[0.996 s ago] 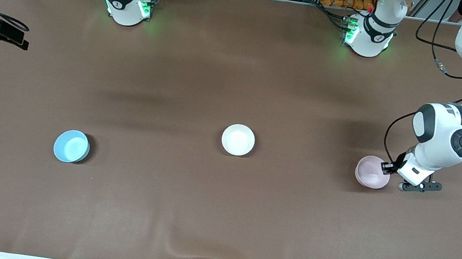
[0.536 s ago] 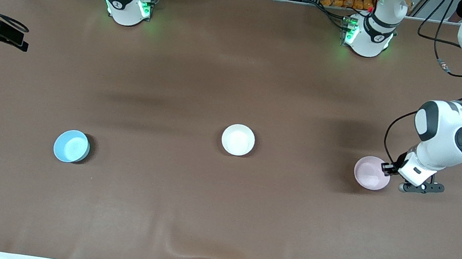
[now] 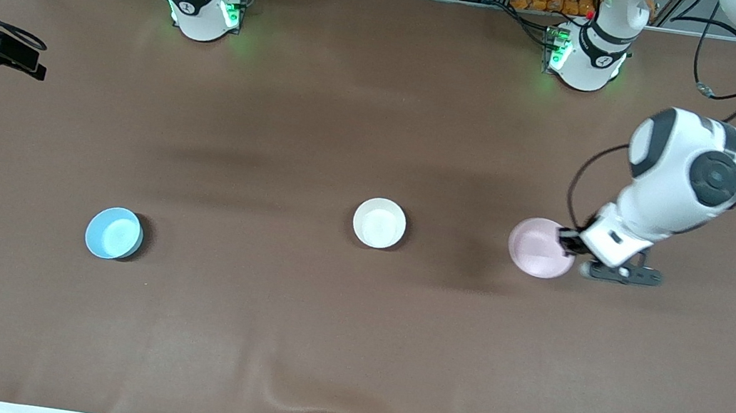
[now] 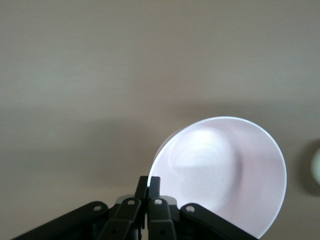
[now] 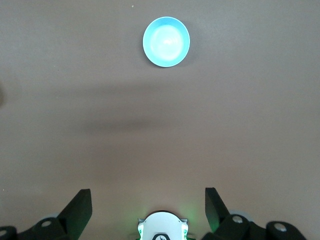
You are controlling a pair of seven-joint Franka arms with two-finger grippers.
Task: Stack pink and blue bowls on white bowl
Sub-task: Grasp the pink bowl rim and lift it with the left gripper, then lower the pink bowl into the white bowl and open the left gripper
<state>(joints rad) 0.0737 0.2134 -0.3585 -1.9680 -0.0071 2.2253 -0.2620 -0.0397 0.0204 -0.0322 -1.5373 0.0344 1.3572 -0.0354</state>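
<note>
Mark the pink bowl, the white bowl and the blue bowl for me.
pink bowl (image 3: 538,247), front view, on its inner floor.
white bowl (image 3: 379,222), front view, at the middle of its inside.
blue bowl (image 5: 166,41), right wrist view, at the middle of its inside.

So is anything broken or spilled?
No, nothing stands out. The left gripper pinches the pink bowl by its rim, up off the table; the white bowl and blue bowl sit upright.

Three bowls spread along the table — the middle one between the others.
</note>
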